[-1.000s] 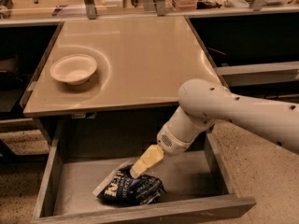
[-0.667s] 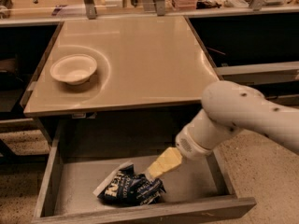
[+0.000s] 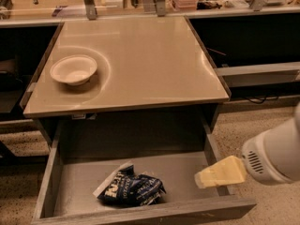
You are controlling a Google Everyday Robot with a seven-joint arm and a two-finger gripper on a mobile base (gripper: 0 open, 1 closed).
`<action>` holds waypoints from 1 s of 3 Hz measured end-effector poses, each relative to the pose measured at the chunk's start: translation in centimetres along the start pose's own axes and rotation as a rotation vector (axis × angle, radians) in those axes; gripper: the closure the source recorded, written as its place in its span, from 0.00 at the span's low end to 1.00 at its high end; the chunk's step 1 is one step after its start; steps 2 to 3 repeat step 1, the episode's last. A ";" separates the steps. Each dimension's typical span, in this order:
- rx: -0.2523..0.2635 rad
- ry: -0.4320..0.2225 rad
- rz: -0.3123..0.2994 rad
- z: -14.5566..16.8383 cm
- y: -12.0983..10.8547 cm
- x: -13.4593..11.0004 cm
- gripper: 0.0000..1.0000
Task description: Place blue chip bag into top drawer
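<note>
The blue chip bag point(image 3: 130, 189), dark navy with white lettering, lies crumpled on the grey bottom of the open top drawer point(image 3: 84, 177), near the front and a little left of centre. My gripper point(image 3: 202, 177), yellowish at the end of the white arm, hovers over the drawer's right side wall. It is about a bag's width to the right of the bag and does not touch it. It holds nothing.
A beige paper bowl point(image 3: 73, 70) stands at the left of the tan countertop point(image 3: 154, 60) above the drawer. The drawer's front panel point(image 3: 154, 213) juts out towards me. Shelves with clutter run along the back, and dark open bays flank the counter.
My arm and gripper have pulled away to the right, from just above the bag to the drawer's right wall. The bag has stayed in the drawer.
</note>
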State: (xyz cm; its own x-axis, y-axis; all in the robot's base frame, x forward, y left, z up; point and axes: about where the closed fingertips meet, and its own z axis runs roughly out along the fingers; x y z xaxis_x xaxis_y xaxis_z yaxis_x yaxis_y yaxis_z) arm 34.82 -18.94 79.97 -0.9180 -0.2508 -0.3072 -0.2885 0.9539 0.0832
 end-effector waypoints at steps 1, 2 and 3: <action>0.047 -0.044 -0.015 -2.5 0.6 -0.1 0.00; 0.047 -0.044 -0.015 -2.5 0.6 -0.1 0.00; 0.047 -0.044 -0.015 -2.5 0.6 -0.1 0.00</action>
